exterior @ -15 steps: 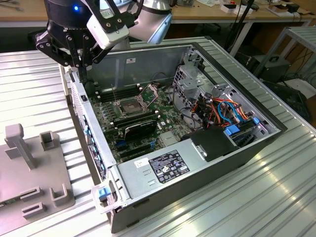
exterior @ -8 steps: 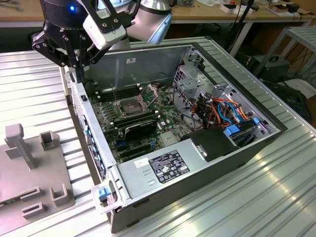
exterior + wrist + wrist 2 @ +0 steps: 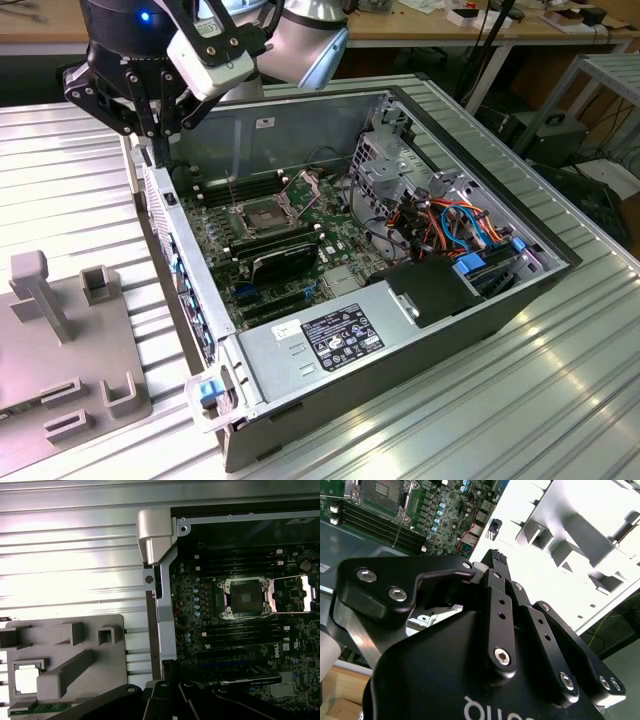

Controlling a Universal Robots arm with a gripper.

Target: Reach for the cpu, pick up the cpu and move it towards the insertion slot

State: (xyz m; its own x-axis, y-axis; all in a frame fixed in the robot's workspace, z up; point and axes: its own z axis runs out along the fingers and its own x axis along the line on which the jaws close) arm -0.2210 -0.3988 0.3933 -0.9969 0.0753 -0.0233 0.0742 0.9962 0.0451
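Grey metal case wall (image 3: 176,250) just under closed, empty gripper (image 3: 160,146); cpu (image 3: 25,679) apart in grey fixture (image 3: 107,670)

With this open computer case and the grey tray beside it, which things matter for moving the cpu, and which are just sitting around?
For the job:
cpu, in a recess of the grey tray
insertion slot
gripper

Just lying about:
memory slots
power-supply box
black finned card
coloured cables
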